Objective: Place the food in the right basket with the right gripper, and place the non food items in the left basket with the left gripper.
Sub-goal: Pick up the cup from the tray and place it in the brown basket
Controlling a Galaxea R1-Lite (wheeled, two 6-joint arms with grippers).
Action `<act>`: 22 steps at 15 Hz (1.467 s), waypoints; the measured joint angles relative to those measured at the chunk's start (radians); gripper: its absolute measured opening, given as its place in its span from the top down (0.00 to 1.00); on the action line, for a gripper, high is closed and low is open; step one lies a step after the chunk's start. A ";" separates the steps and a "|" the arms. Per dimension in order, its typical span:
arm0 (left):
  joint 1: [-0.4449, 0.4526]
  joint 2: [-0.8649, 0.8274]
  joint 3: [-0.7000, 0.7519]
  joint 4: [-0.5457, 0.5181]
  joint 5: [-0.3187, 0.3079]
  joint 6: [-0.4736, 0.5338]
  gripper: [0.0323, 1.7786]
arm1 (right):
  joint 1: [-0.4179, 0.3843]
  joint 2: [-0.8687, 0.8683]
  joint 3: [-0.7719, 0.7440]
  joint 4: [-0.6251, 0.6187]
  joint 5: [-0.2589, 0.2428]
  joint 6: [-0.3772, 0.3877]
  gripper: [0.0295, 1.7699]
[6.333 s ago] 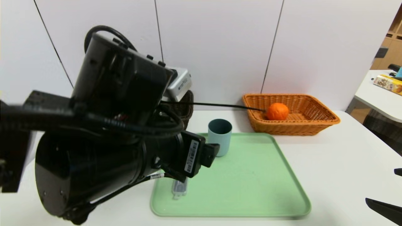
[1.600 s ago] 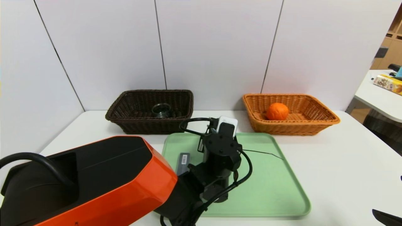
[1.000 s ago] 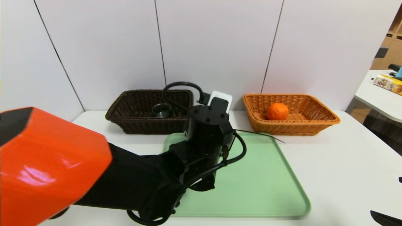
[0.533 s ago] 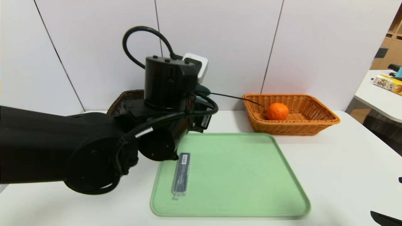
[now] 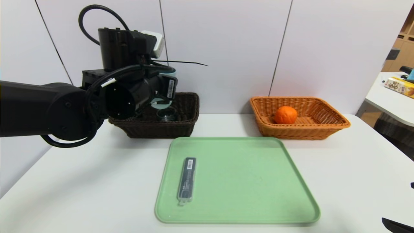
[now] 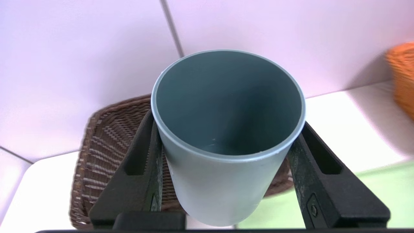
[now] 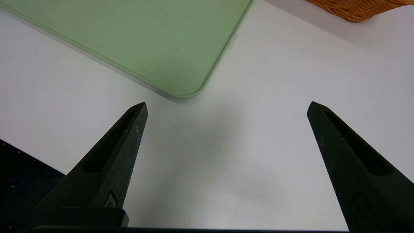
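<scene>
My left gripper (image 6: 226,121) is shut on the blue-grey tumbler (image 6: 223,187), one finger on each side of its wall. It holds the tumbler (image 5: 160,103) in the air over the dark brown left basket (image 5: 184,124). The small clear glass cup (image 5: 166,114) lies inside that basket. The slim dark grey case (image 5: 187,181) lies on the green tray (image 5: 258,181). The round orange fruit (image 5: 285,115) rests in the orange-tan right basket (image 5: 336,124). My right gripper (image 7: 227,103) stands open and empty over the bare table near the tray's front right corner.
The white wall runs close behind both baskets. A second table (image 5: 391,100) with a yellow box stands at the far right. A thin black cable (image 5: 184,62) sticks out from the left wrist. Bare tabletop (image 5: 349,168) lies right of the tray.
The left arm has lifted the tumbler off the tray and swung it back and left, to above the dark brown basket. The right gripper has stayed put.
</scene>
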 joint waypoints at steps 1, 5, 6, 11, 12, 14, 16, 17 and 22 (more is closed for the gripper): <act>0.035 0.009 -0.009 0.001 -0.029 0.003 0.39 | 0.000 0.000 0.001 0.001 0.000 0.000 0.04; 0.151 0.067 -0.054 0.000 -0.102 0.004 0.39 | 0.000 0.001 0.003 0.000 0.000 0.000 0.04; 0.170 0.082 -0.062 -0.001 -0.113 0.004 0.39 | 0.000 0.002 0.002 0.000 0.001 0.000 0.04; 0.248 0.158 -0.093 -0.010 -0.164 -0.001 0.39 | 0.000 0.003 0.001 -0.001 0.000 0.000 0.04; 0.262 0.174 -0.104 -0.010 -0.169 -0.003 0.39 | 0.000 0.003 0.001 0.000 0.001 0.000 0.04; 0.293 0.203 -0.130 -0.011 -0.171 -0.008 0.39 | 0.000 0.002 0.002 0.000 0.000 0.000 0.04; 0.319 0.236 -0.155 -0.013 -0.173 -0.013 0.39 | 0.000 0.002 0.003 0.000 0.001 0.000 0.03; 0.328 0.250 -0.163 -0.013 -0.176 -0.021 0.39 | 0.000 0.002 0.003 0.000 0.001 0.000 0.03; 0.345 0.317 -0.181 -0.030 -0.176 -0.061 0.39 | 0.000 0.003 0.005 0.000 -0.002 0.000 0.03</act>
